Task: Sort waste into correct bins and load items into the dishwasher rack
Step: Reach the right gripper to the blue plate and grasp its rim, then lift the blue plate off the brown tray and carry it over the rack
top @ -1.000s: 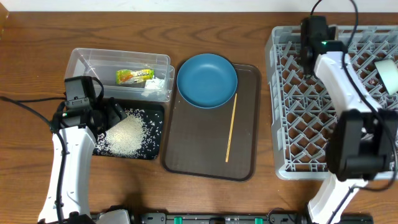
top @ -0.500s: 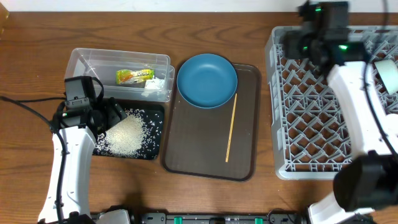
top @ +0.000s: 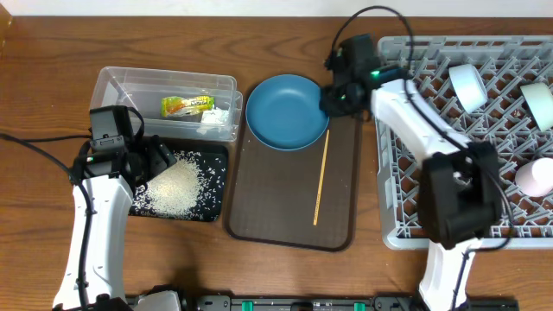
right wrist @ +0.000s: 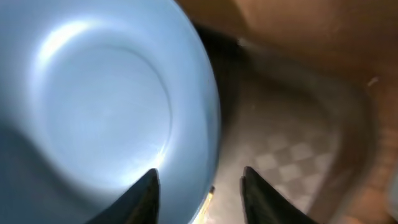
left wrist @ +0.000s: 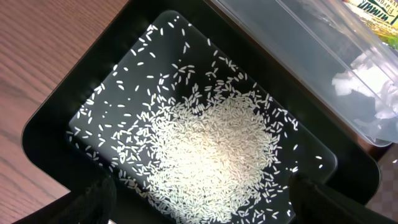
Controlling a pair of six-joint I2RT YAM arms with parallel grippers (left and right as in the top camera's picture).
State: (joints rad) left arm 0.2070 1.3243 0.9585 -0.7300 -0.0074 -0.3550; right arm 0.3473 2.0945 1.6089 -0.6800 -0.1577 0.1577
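The left claw [left wrist: 205, 198] hangs above the black tray [top: 218, 154], and its two fingers stand far apart at the lower corners of the left wrist view, with nothing between them. Below it the rice [top: 173, 183] lies in a pale heap in the middle of this tray, with loose grains scattered around the heap. Just behind the black tray stands the clear tub [top: 130, 82], and inside it are the yellow-green wrapper [top: 187, 105] and, at its right end, the white tissue [top: 214, 117]. The right arm reaches across from the rack [top: 402, 190] to the blue plate [top: 285, 112], which sits on the far end of the brown tray [top: 276, 199]. The right claw [right wrist: 200, 183] is at the right edge of the plate; its fingers are spread, one over the inside of the plate and one over the tray, with the rim between them. The right wrist view is blurred, so I cannot tell whether a finger touches the rim. The wooden stick [top: 320, 177] lies on the brown tray, in front of the plate's right side and pointing toward the front of the bench [top: 52, 52]. In the rack, along its far and right side, are the white-blue bowl [top: 469, 86], the mint bowl [top: 537, 102] and the pink-white cup [top: 534, 177].
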